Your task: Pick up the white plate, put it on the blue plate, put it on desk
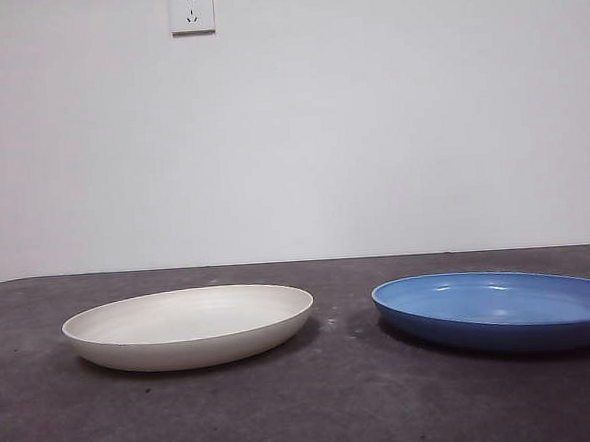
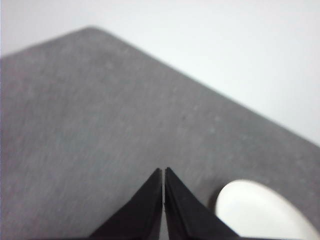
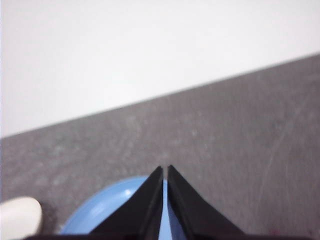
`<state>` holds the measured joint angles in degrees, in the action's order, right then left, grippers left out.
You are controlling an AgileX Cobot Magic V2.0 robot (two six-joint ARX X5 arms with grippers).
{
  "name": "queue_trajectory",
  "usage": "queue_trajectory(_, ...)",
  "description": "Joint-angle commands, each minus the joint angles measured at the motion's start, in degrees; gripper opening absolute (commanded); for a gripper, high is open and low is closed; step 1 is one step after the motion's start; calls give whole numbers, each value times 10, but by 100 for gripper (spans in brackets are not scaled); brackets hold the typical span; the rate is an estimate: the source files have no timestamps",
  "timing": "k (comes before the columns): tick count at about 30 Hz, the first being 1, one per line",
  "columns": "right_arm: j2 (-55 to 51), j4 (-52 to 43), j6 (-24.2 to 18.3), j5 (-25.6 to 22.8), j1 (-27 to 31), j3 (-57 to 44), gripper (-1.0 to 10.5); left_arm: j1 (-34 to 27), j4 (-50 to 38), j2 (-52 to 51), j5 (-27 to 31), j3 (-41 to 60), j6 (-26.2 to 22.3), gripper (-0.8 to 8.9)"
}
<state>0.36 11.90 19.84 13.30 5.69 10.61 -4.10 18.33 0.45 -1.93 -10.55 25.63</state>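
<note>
The white plate lies flat on the desk at the left. The blue plate lies flat at the right, a gap apart from it. Neither arm shows in the front view. In the left wrist view my left gripper is shut and empty, held above the desk, with part of the white plate beside it. In the right wrist view my right gripper is shut and empty above the blue plate; an edge of the white plate shows too.
A white wall with a power socket stands behind the desk's far edge. The wall also shows beyond the desk edge in both wrist views.
</note>
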Motion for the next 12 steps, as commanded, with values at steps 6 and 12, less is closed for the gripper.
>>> queue_trajectory(6, 36, 68, -4, 2, 0, 106, 8, -1, 42, 57, -51, -113, -15, 10)
queue_trajectory(12, 106, 171, -40, 15, 0, 211, 8, -1, 104, 132, -83, -212, -71, 9)
